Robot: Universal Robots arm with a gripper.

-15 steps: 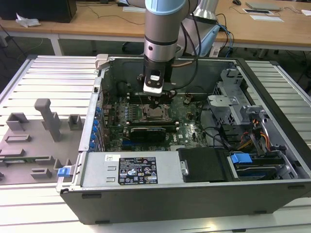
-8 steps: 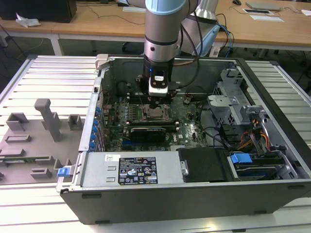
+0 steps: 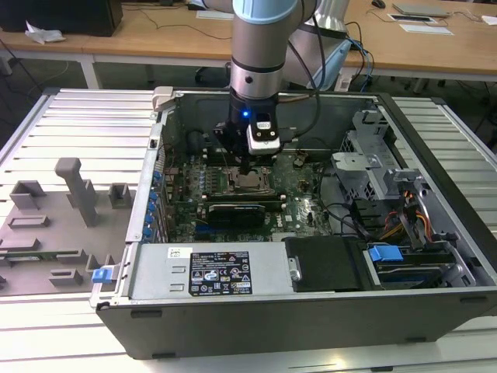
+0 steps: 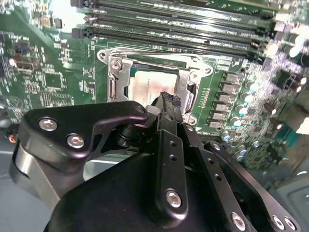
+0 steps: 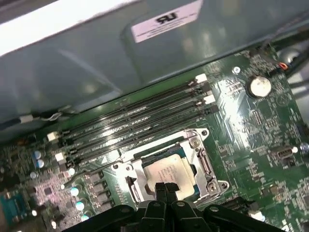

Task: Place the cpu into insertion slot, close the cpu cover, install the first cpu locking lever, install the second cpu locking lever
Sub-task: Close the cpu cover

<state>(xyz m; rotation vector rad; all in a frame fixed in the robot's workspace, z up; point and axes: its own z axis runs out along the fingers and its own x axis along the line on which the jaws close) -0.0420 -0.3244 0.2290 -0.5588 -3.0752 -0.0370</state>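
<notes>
The black two-fingered gripper (image 5: 165, 187) is seen low over the green motherboard (image 5: 251, 125) inside the open grey metal computer case (image 3: 256, 326). Its fingertips (image 4: 169, 99) are pressed together, and nothing can be made out between them. In both wrist views the small flat square cpu (image 5: 170, 170), silver-grey metal face up, is found seated in the square black-framed insertion slot (image 5: 157, 154). The thin silver-grey metal cpu cover (image 5: 203, 164) is laid down flat around it, with the chip framed by the cover's large square window. The closed fingertips are held at one edge of the chip, though whether contact is made cannot be told. Long black memory slots (image 5: 135, 116) are lined up just beside the socket, and a round silver coin battery (image 5: 259, 86) is set well apart from it. In the exterior view the grey and blue arm (image 3: 256, 47) is seen standing upright over the socket, near the middle of the board.
</notes>
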